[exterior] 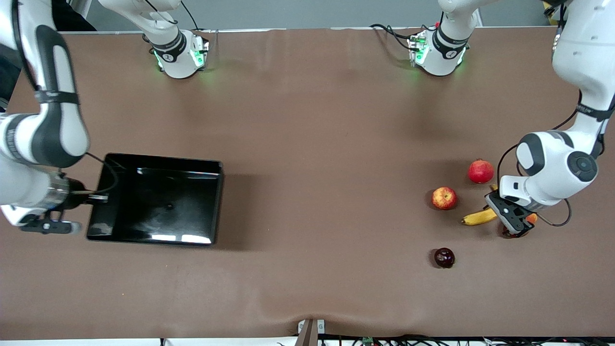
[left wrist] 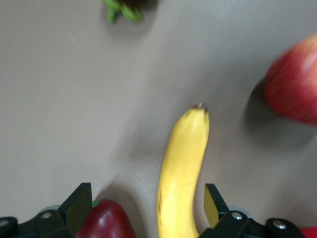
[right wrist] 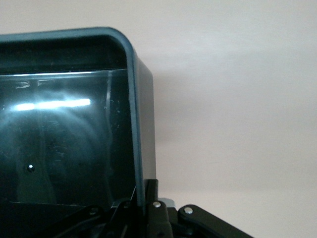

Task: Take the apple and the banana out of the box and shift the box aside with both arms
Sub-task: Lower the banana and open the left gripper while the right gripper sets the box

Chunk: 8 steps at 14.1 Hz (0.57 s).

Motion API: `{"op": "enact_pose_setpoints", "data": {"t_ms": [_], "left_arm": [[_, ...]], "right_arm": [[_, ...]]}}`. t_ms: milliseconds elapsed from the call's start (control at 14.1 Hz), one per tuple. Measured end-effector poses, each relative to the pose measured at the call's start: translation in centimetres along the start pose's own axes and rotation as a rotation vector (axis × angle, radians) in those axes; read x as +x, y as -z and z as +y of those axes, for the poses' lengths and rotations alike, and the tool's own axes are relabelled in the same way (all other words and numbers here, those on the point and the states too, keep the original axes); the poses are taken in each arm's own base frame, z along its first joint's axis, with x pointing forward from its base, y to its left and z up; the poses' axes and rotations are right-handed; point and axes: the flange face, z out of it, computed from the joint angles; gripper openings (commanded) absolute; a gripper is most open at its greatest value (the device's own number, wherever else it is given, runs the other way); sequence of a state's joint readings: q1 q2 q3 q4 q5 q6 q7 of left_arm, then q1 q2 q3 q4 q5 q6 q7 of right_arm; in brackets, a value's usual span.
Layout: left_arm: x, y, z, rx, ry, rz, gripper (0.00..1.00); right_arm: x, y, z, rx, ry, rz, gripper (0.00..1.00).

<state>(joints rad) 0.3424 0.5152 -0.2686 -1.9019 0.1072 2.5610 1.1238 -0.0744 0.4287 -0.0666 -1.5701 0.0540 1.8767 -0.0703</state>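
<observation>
The box [exterior: 217, 202], a glossy black tray, lies at the right arm's end of the table. My right gripper [exterior: 99, 197] is shut on its end wall. In the right wrist view the box wall [right wrist: 140, 124] runs down into the closed right gripper [right wrist: 147, 198]. At the left arm's end of the table lie the yellow banana [exterior: 478, 217] and the red-and-yellow apple [exterior: 444, 198]. My left gripper [exterior: 510, 222] hangs low over the banana's stem end. In the left wrist view the left gripper [left wrist: 147, 206] is open, with the banana [left wrist: 182, 168] and a dark red fruit [left wrist: 105, 223] between its fingers. The apple [left wrist: 293, 84] lies off to one side.
A red pomegranate [exterior: 481, 171] sits farther from the front camera than the banana. A small dark purple fruit [exterior: 444, 257] lies nearer to it. A bit of an orange fruit [exterior: 531, 217] shows beside the left gripper. Bare brown tabletop [exterior: 326, 192] separates the box from the fruits.
</observation>
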Motion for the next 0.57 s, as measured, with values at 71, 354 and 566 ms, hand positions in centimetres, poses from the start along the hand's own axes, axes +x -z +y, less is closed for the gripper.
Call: {"op": "enact_pose_setpoints", "data": {"t_ms": [71,354,566], "left_arm": [[1.0,2.0,0.1,-0.003,0.027,-0.004,1.00],[4.4,9.6,0.9,-0.037,0.128,-0.048,1.00],[4.9,14.6,0.4,-0.065,0.157,-0.095,1.00]], "right_arm": [[0.1,-0.6,2.4,0.003,0.001,0.003,0.00],[0.6,-5.0,10.3,0.040,0.029,0.009,0.00],[0.8,-8.4,14.4,0.073,0.050,0.033,0.00]]}}
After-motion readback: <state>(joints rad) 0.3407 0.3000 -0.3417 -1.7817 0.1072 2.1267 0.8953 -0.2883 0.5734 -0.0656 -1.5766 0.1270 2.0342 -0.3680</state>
